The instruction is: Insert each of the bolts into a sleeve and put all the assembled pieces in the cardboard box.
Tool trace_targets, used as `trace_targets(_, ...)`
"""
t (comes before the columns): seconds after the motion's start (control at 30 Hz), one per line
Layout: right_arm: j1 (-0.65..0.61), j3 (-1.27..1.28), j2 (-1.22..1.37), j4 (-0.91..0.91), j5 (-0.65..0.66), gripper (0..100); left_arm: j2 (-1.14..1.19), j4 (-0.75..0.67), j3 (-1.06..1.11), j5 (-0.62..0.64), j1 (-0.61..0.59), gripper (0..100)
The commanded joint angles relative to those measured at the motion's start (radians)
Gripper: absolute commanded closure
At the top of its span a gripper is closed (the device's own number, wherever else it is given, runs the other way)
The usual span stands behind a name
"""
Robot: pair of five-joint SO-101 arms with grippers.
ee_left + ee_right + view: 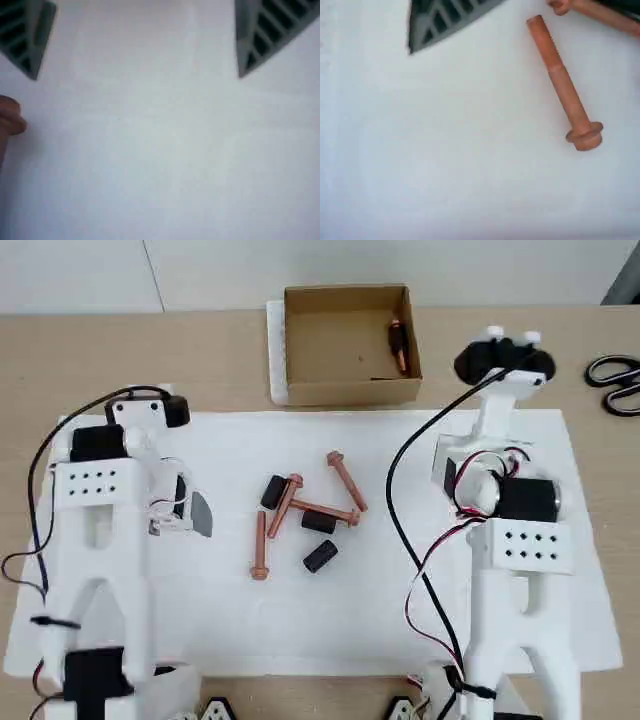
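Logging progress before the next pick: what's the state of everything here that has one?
cardboard box: open, one assembled piece inside
bolts: four, loose on the mat, none in a sleeve
sleeves: three, lying empty among the bolts
left pincer: open, holding nothing

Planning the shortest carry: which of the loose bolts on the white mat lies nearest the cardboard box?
The rightmost bolt, its head pointing toward the cardboard box; the other three lie farther from it.
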Motion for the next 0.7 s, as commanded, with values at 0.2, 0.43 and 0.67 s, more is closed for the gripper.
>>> trace_targets(0.2,-0.059,-0.078,-0.182,0.168,-0.006,77.6,-0.361,-0.014,-0.008,-0.035,0.106,76)
trace_targets(0.43,-0.159,-0.077,-0.275,0.334,-0.008,77.6,-0.511,-0.025,0.139,-0.035,0.107,76)
trace_targets(0.67,-0.213,0.084,-0.415,0.302,-0.003,77.6,-0.924,-0.308,0.438,-0.146,0.103,83)
